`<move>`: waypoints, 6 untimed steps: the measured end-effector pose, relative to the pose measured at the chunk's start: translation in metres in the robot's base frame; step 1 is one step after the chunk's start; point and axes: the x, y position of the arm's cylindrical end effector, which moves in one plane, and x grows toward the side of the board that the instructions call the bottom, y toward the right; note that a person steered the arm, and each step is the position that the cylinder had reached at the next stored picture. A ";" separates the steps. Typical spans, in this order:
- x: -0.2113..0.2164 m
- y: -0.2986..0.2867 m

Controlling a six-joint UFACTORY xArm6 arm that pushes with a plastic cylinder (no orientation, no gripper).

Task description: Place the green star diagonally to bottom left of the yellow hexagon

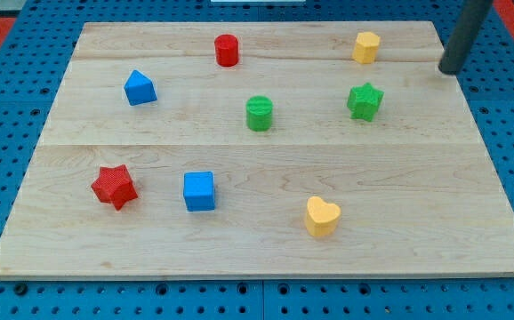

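On blue pegboard (pixel 8 107), a pale wood board (pixel 266 249). Green star (pixel 365 100) at six o'clock of yellow hexagon (pixel 366 46), touching neither. My tip (pixel 449 69) at two o'clock of star, apart, holding nothing.

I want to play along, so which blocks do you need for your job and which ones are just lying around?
For the job:
green star
yellow hexagon
my tip, at the view's right of both blocks, touching neither

Just lying about:
red cylinder
blue block with a peaked top
green cylinder
red star
blue cube
yellow heart
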 end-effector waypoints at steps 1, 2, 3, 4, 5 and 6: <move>0.059 -0.018; 0.063 -0.081; 0.040 -0.152; 0.049 -0.167; 0.030 -0.223; -0.010 -0.228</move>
